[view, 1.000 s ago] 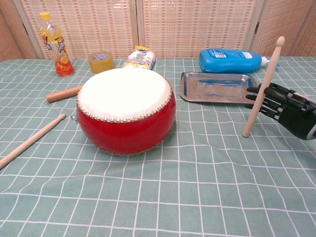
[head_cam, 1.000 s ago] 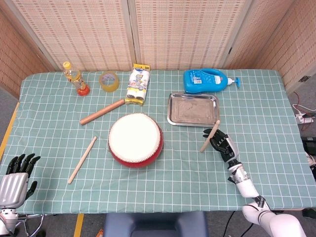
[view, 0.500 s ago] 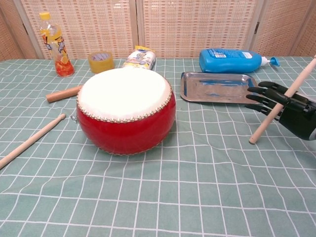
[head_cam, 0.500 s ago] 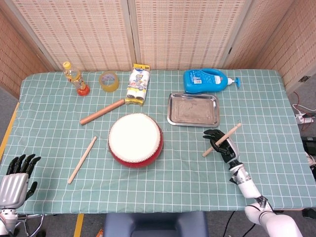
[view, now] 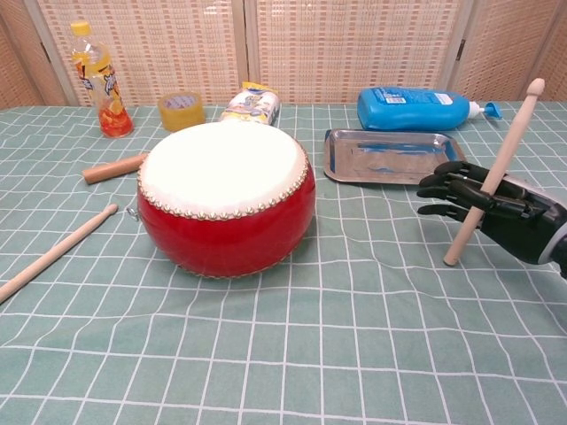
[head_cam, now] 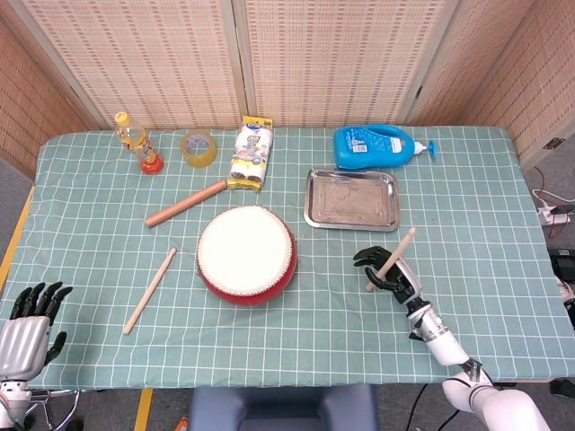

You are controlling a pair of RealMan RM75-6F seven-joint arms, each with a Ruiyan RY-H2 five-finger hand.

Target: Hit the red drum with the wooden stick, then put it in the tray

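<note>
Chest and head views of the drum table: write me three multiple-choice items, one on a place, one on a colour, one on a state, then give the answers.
1. Where does the blue bottle lie?
A. Beyond the metal tray
B. Left of the red drum
C. Inside the tray

2. What colour is the drum's top skin?
A. Black
B. White
C. Green

3. What is the right hand doing?
A. Resting flat on the table
B. Pressing the drum
C. Holding a wooden stick

Answers:
1. A, the head view shows the bottle on the cloth behind the tray's far edge.
2. B, the skin is white above the red body.
3. C, the chest view shows the stick tilted in its fingers, apart from the drum.
</note>
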